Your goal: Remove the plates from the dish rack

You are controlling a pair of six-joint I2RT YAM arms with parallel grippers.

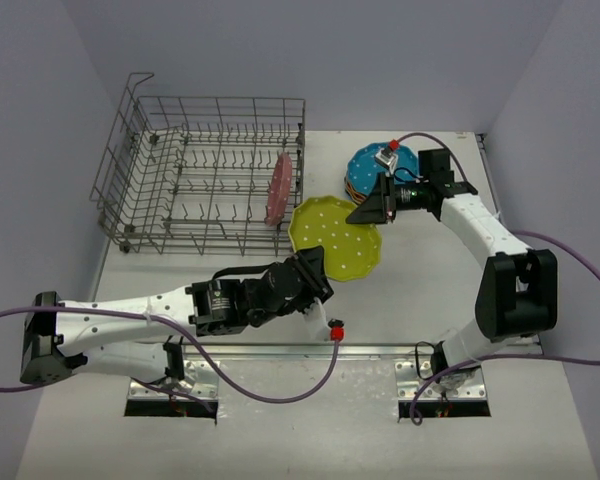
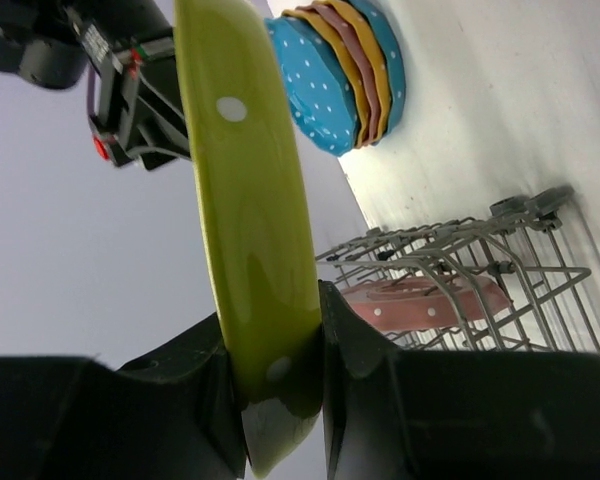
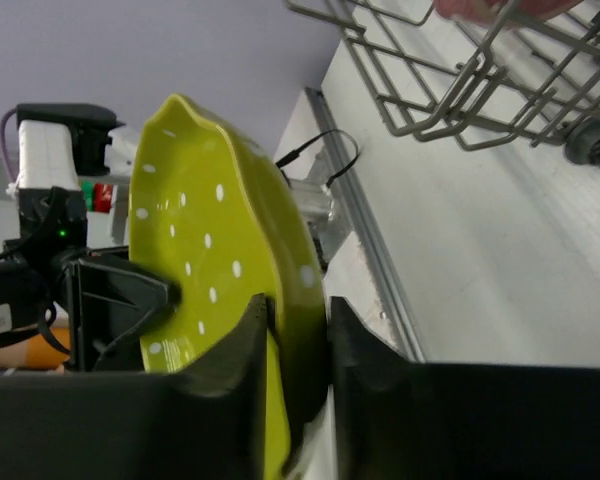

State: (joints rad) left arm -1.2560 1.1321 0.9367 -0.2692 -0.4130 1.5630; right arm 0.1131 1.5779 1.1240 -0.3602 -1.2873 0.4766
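Left gripper [image 1: 317, 273] and right gripper [image 1: 369, 212] both pinched the yellow-green plate [image 1: 340, 240] just beside the dish rack [image 1: 220, 100], where one pink plate [image 1: 278, 188] stood upright.

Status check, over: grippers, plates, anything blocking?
Both left gripper and right gripper shut on lime plate. One pink plate in dish rack. Nothing blocking seen.

The table [image 1: 420, 290] is white and flat. Plain walls [image 1: 310, 50] in a pale purple-grey colour stand behind it and on both of its sides. A shiny metal strip [image 1: 380, 352] runs across the table near its front edge, from left to right.
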